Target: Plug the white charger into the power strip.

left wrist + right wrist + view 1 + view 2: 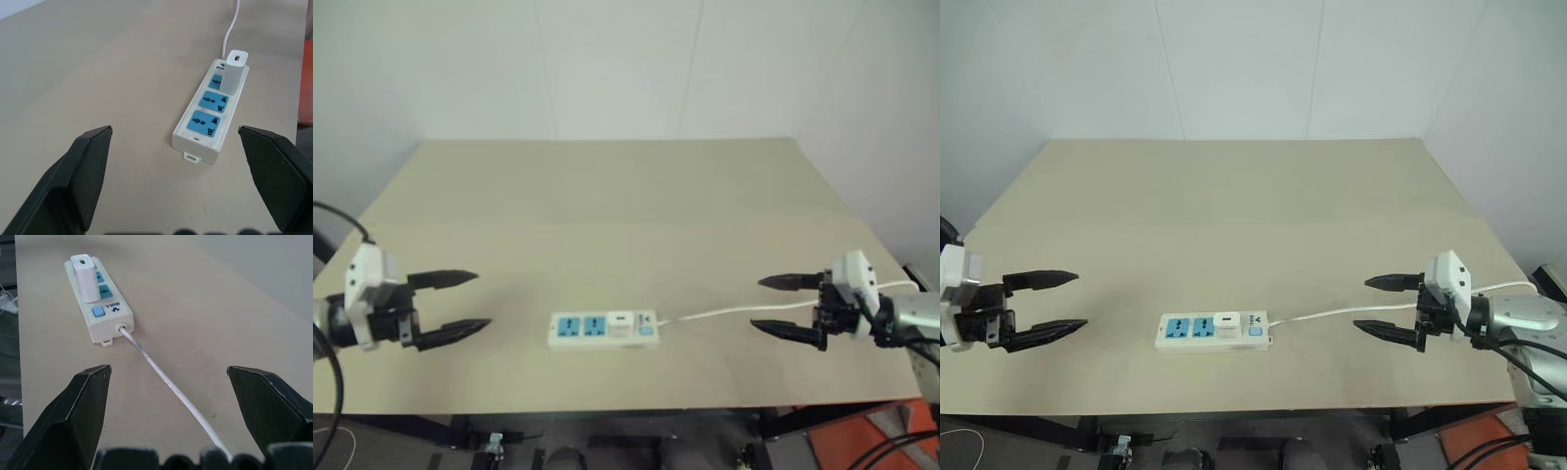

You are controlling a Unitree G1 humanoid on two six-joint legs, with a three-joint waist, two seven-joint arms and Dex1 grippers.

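Observation:
The power strip (604, 330) lies near the table's front edge, a white bar with blue socket faces. The white charger (621, 321) stands upright in the socket nearest the strip's cord end, seen clearly as a small white block (234, 72) and from the other side (84, 277). Two blue sockets (211, 101) beside it are bare. My left gripper (453, 306) is open at the table's left side, well away from the strip, fingers pointing toward it. My right gripper (783, 305) is open at the right, apart from the strip, with the cord running beneath it.
The strip's thin white cord (734, 312) trails right across the tan table (626, 215) and off its right edge. A white wall rises behind the table. A blue switch (98, 311) sits at the strip's cord end.

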